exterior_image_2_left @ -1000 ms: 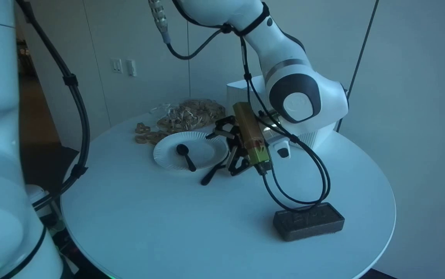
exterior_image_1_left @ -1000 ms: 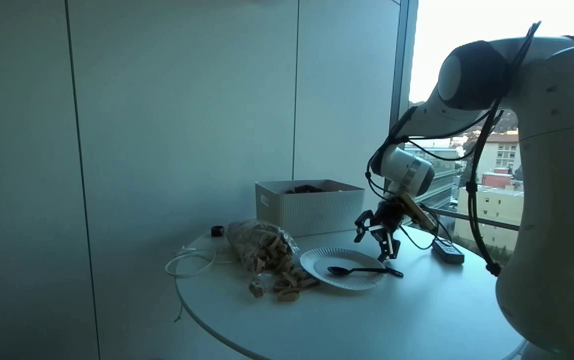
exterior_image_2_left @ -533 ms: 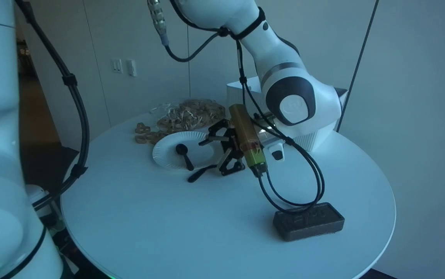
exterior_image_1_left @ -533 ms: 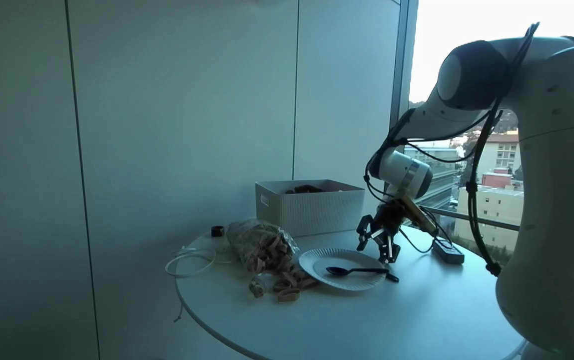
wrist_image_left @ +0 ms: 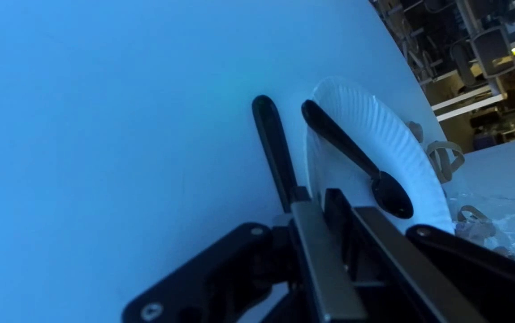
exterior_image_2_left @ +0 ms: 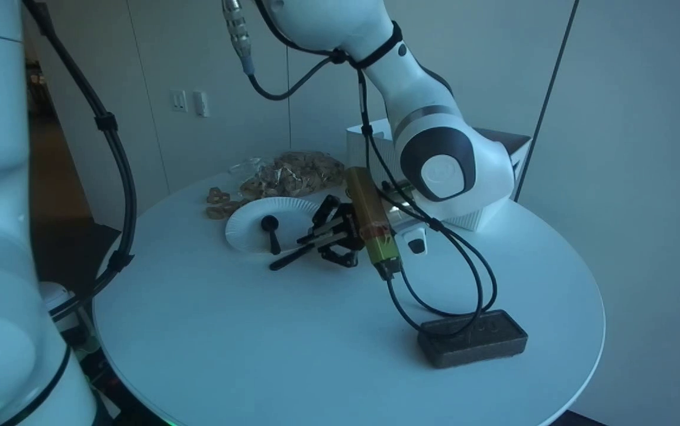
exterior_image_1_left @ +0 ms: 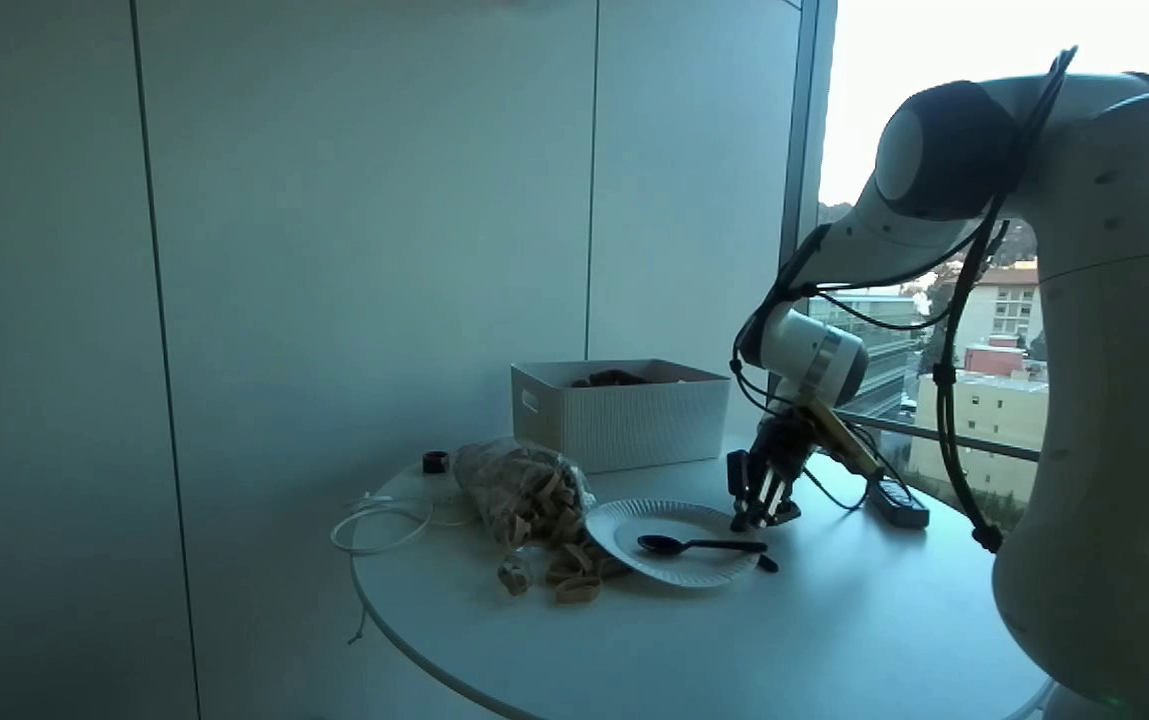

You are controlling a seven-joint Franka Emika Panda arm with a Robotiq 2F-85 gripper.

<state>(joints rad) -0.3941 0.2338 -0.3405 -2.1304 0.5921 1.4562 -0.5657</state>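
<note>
The black metal claw, nearly pressed together, stood at the rim of the round white paper plate on the round white desk; whether it pinched that, I couldn't tell.

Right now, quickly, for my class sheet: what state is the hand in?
Hand: nearly closed, seemingly astride the rim of the round white fluted paper plate; whether it grips cannot be told.
</note>
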